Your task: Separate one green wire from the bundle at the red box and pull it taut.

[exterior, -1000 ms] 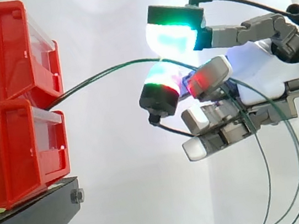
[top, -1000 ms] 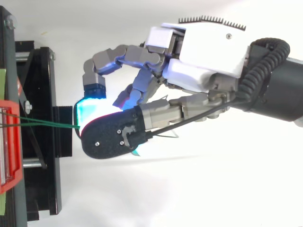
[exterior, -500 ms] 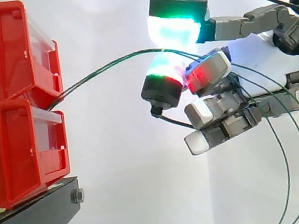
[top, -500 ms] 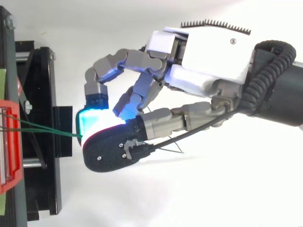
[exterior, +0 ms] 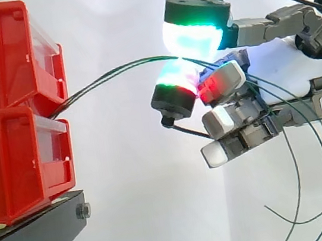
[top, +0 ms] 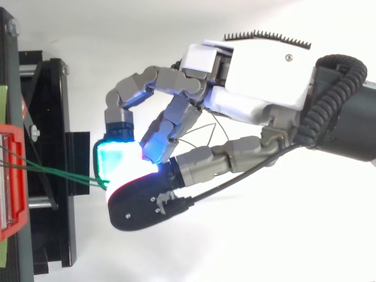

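Where robot hand [exterior: 289, 72] pinches, 2 green wires [exterior: 112, 73] run horizontal.

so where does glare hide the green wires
Top view: the fingers' cyan-white glow washes out the spot where the green wires reach the hand, and the ground under it is blown white. Side view: the same glow, yet the wires read dark and plain against the white curtain.
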`<control>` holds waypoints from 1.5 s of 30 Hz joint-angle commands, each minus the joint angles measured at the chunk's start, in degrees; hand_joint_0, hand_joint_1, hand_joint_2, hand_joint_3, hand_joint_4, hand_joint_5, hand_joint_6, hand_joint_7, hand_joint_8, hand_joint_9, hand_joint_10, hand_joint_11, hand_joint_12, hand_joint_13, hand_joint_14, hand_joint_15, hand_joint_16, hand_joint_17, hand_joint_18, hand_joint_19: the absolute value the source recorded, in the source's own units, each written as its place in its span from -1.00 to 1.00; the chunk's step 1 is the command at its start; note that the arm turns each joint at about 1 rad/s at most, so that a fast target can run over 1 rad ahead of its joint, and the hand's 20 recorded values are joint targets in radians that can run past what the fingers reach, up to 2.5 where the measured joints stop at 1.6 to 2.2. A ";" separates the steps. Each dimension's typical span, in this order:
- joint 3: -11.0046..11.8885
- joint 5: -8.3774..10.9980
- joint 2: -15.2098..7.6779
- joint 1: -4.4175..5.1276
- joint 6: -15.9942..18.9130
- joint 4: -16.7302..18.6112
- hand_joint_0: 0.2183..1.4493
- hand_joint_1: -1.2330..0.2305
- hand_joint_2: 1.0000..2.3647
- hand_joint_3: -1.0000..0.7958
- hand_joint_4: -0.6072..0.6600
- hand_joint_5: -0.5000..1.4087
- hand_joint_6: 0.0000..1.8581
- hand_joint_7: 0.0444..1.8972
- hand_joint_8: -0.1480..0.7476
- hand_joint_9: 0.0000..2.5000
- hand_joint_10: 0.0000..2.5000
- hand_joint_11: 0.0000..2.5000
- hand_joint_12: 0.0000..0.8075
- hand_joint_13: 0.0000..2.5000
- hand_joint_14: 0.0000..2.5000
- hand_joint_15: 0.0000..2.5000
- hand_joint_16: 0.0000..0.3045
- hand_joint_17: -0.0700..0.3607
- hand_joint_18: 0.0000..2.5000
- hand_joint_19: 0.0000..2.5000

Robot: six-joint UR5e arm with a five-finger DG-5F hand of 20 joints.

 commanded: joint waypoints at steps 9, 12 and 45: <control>-0.04 0.30 0.00 0.32 0.33 -0.18 -0.23 -0.55 -0.99 -0.38 0.23 -0.69 -0.08 0.19 0.00 -0.02 -0.98 -0.02 -0.10 -0.08 -0.98 -0.44 -0.60 -0.04 -0.27 -0.54; -0.04 0.30 0.00 0.32 0.33 -0.18 -0.27 -0.51 -0.99 -0.41 0.23 -0.69 -0.08 0.20 0.02 0.00 -0.98 -0.03 -0.10 -0.08 -0.98 -0.44 -0.61 -0.05 -0.27 -0.53; -5.49 1.44 0.00 0.76 0.33 9.14 -0.26 -0.48 -0.97 -0.19 0.13 -0.70 -0.08 0.20 -0.01 0.04 -0.98 0.14 -0.17 0.14 -0.98 0.04 -0.59 -0.03 -0.19 -0.44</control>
